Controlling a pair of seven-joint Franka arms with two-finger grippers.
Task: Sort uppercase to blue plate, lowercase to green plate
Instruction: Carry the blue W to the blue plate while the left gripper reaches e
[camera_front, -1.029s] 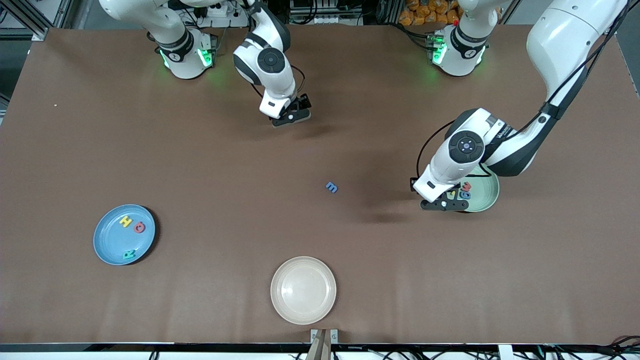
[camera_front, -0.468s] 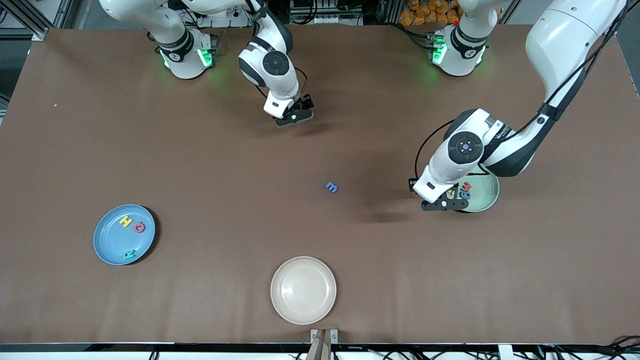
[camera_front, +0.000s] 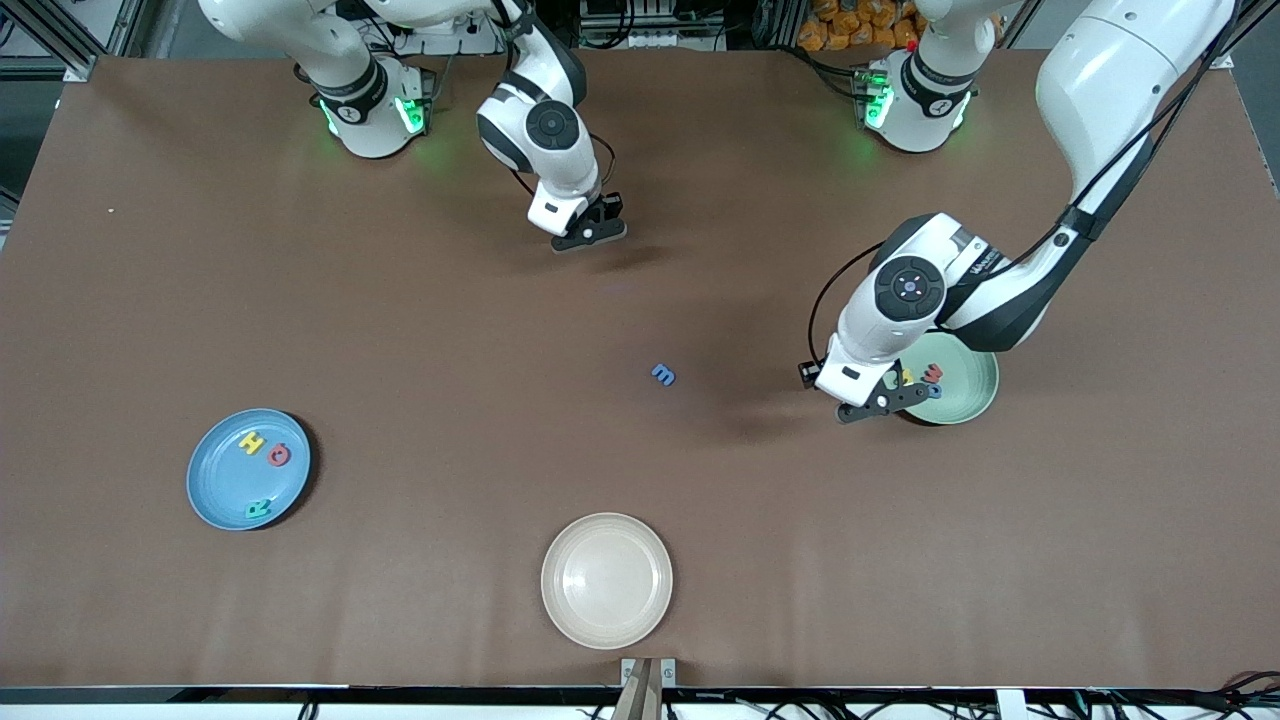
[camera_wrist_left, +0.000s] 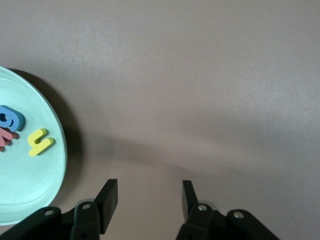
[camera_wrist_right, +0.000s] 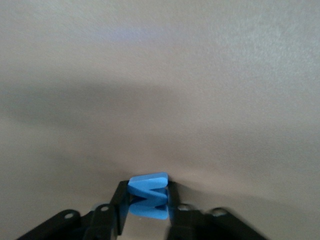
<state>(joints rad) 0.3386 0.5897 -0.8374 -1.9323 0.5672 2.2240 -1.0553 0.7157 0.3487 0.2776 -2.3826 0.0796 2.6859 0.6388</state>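
Since 1 second ago, right gripper (camera_wrist_right: 146, 212) jaws have closed on the blue foam capital M (camera_wrist_right: 148, 196), near the robots' bases. Left gripper (camera_wrist_left: 149, 197), jaws spread and empty, has shifted from the pale green plate (camera_front: 975, 395) toward the blue foam lowercase m (camera_front: 663, 374); this arm is nearer it.

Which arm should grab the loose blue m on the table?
Left. Its gripper is open and empty beside the green plate, close to the blue m. The right gripper is shut on the blue M.
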